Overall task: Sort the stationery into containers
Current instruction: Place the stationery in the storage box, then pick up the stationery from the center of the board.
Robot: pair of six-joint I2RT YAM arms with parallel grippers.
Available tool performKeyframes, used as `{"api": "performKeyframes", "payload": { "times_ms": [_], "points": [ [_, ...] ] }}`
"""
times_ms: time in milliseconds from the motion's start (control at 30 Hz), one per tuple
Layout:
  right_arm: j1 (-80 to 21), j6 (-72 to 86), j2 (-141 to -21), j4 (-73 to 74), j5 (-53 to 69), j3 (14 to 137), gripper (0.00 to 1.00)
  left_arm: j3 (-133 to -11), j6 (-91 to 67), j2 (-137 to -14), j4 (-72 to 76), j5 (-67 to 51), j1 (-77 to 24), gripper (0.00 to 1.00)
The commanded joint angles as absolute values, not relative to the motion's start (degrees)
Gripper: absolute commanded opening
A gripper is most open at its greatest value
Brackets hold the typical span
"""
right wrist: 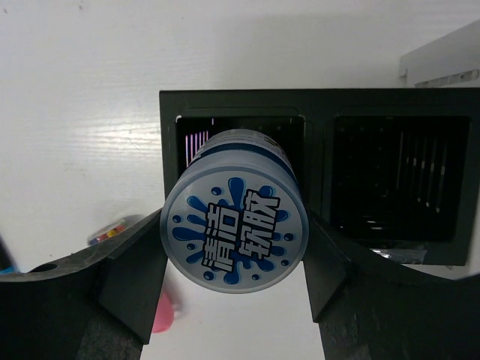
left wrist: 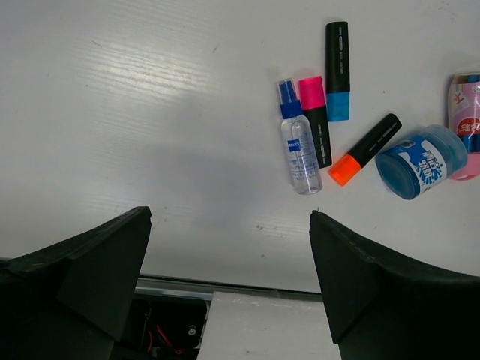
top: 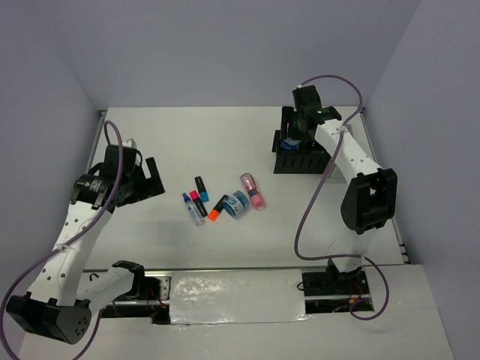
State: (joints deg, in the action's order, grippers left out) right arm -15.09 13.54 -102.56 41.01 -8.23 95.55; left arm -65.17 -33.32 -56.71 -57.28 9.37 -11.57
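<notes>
Over the black box point(right wrist: 240, 101) at the far right, the right gripper point(right wrist: 234, 274) squeezes a round blue tub point(right wrist: 234, 225) just above one of its holes. I think this is the drop-in step. Next it should go down a little and let go. Away on the left, the left gripper point(left wrist: 229, 217) hangs wide open above the table, near the markers point(left wrist: 337, 75), a second tub point(left wrist: 420, 159) and a pink tube point(left wrist: 466, 120).

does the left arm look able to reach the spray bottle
Probably yes: the left gripper is open with bare table between it and the spray bottle, though the pink-capped marker lies tight against it.
</notes>
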Motion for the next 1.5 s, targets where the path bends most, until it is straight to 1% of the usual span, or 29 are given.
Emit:
{"api": "performKeyframes", "payload": {
  "times_ms": [0, 200, 300, 333, 367, 500, 667, 700, 733, 767, 833, 867, 900, 1067, 1167, 1200, 1233, 1300, 1333, 1400, 1467],
  "points": [
    [-15.2, 12.5, -100.4, 37.7, -8.1, 94.7, 0.23, -64.4, -33.6, -57.1, -54.7, 8.0, -11.8, 0.99],
    [-14.2, 12.0, -101.3, 38.3, -8.1, 94.7, 0.25, -64.4, -33.6, -58.1, -54.1, 7.4, -11.8, 0.99],
    [-14.2, 11.8, -102.4, 38.3, -7.8, 94.8, 0.42, -64.2, -33.3, -58.3, -53.4, 6.9, -11.8, 0.99],
    [-14.1, 11.7, -102.9, 38.7, -7.7, 95.1, 0.51, -64.0, -33.0, -58.4, -52.8, 6.1, -11.7, 0.99],
    [-14.1, 11.7, -104.1, 39.0, -7.6, 95.8, 0.54, -63.8, -32.4, -58.5, -52.2, 5.4, -11.8, 0.99],
    [-14.2, 11.9, -105.9, 39.8, -7.2, 96.7, 0.57, -62.9, -29.6, -59.9, -50.2, 0.6, -11.8, 0.99],
    [-14.1, 12.0, -106.3, 39.1, -5.9, 96.2, 0.62, -61.0, -27.1, -61.6, -47.3, -2.2, -12.1, 0.99],
    [-14.1, 12.0, -106.3, 39.1, -5.7, 96.2, 0.68, -60.5, -26.8, -61.6, -46.8, -3.2, -12.3, 0.99],
    [-14.1, 12.0, -106.2, 39.2, -5.6, 96.2, 0.71, -60.4, -26.5, -61.6, -46.2, -3.7, -12.6, 0.99],
    [-14.2, 12.1, -105.7, 39.2, -5.2, 96.2, 0.76, -60.2, -26.0, -61.7, -45.1, -4.2, -13.2, 0.99],
    [-14.1, 12.1, -105.0, 39.5, -4.7, 96.6, 0.79, -60.3, -25.6, -61.9, -44.0, -5.7, -14.2, 0.99],
    [-14.1, 12.0, -104.2, 39.6, -4.7, 97.2, 0.92, -60.6, -25.4, -62.3, -43.7, -5.8, -15.5, 0.99],
    [-14.1, 11.9, -103.9, 39.8, -4.6, 97.6, 0.95, -61.2, -25.3, -62.5, -43.2, -5.3, -16.0, 0.99],
    [-14.1, 11.9, -101.8, 42.5, -4.8, 100.7, 0.97, -62.7, -23.8, -64.7, -41.2, -7.6, -19.8, 0.99],
    [-14.3, 13.2, -97.6, 43.1, -3.5, 98.8, 0.97, -64.2, -23.4, -67.1, -39.8, -6.4, -25.4, 0.99],
    [-14.3, 14.3, -96.1, 42.9, -3.3, 97.7, 0.97, -64.8, -23.0, -68.2, -39.7, -5.2, -27.3, 0.99],
    [-14.3, 14.7, -92.6, 42.6, -3.0, 94.8, 0.97, -65.5, -22.2, -70.4, -39.8, -1.4, -31.4, 0.99],
    [-14.3, 15.5, -88.7, 42.2, -0.8, 91.8, 0.97, -67.7, -20.7, -73.2, -39.8, -0.3, -35.1, 0.99],
    [-14.2, 15.7, -84.9, 42.2, -0.1, 88.9, 0.98, -68.1, -18.7, -76.1, -39.3, 2.3, -37.9, 0.99],
    [-14.2, 16.1, -81.2, 42.3, 4.5, 86.0, 0.97, -69.4, -16.4, -79.3, -38.3, 3.0, -40.1, 0.99],
    [-14.3, 16.5, -75.5, 42.0, 6.4, 81.3, 0.98, -70.7, -13.7, -84.1, -36.8, 4.2, -42.0, 0.99]
  ]
}}
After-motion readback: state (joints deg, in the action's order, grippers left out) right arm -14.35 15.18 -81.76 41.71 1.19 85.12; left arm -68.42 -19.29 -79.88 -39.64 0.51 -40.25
